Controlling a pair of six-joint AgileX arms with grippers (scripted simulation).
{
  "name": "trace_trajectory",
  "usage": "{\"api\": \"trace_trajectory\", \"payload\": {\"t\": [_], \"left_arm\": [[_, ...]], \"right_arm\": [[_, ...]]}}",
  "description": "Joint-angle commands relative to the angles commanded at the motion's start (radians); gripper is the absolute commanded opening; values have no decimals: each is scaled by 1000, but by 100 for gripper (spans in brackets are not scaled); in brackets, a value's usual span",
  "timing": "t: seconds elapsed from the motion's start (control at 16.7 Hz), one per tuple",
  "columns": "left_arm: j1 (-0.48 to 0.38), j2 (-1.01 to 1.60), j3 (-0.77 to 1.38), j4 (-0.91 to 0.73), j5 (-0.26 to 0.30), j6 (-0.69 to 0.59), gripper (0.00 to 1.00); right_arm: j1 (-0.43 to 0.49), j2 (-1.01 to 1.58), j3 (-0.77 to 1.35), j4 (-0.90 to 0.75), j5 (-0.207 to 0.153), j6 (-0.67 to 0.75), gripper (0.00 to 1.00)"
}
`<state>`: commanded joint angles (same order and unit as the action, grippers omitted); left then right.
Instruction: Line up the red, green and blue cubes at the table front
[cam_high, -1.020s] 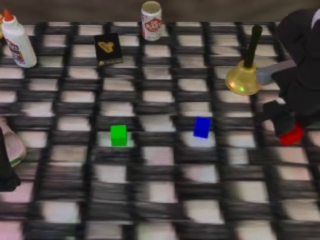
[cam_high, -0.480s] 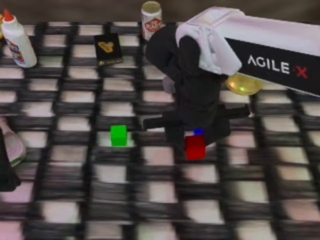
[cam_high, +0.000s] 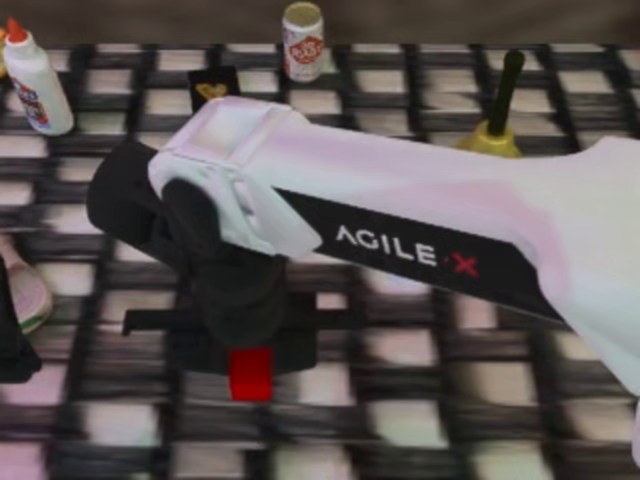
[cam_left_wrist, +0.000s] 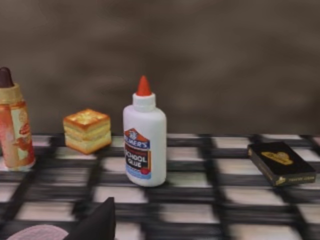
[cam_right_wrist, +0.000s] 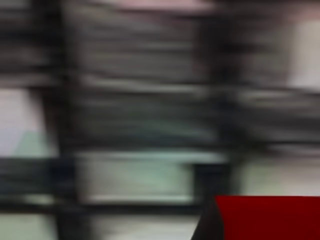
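Fingers of our right gripper (cam_high: 250, 372) are clenched on the red cube (cam_high: 250, 373), which pokes out below the black wrist, left of centre and toward the front of the tabletop (cam_high: 480, 400). Whether the cube is resting on the surface or held just above it, we cannot tell. Our right wrist view shows the same red cube (cam_right_wrist: 265, 217) close up against a blurred stretch of black grid lines. The green and blue cubes are hidden under our right arm, which stretches in from the right side and covers much of the middle.

Our left gripper (cam_high: 15, 340) sits parked at the left edge; we cannot tell how its fingers stand.

White lettering on our right arm reads "AGILE" with a red X. On the white glue bottle (cam_left_wrist: 144, 137) with the orange cap we read "SCHOOL GLUE". A red-and-white can (cam_high: 302, 40) stands at the back edge, its label unreadable. A black box (cam_left_wrist: 281, 163) with a gold emblem lies near the glue, and a gold bell (cam_high: 495, 110) with a black handle peeks out behind the arm.

The front strip of the tabletop, to the right of the red cube, lies open.
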<state>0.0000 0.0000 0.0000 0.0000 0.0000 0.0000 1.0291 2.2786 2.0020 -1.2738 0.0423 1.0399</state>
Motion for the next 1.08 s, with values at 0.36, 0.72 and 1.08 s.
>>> {"api": "trace_trajectory", "payload": {"t": [0.36, 0.72, 1.08], "left_arm": [[0, 0, 0, 0, 0, 0, 100], [0, 0, 0, 0, 0, 0, 100], [0, 0, 0, 0, 0, 0, 100]], "right_arm": [[6, -2, 1, 4, -1, 11, 0], [10, 35, -148, 196, 0, 15, 0], [14, 50, -192, 244, 2, 16, 0]]}}
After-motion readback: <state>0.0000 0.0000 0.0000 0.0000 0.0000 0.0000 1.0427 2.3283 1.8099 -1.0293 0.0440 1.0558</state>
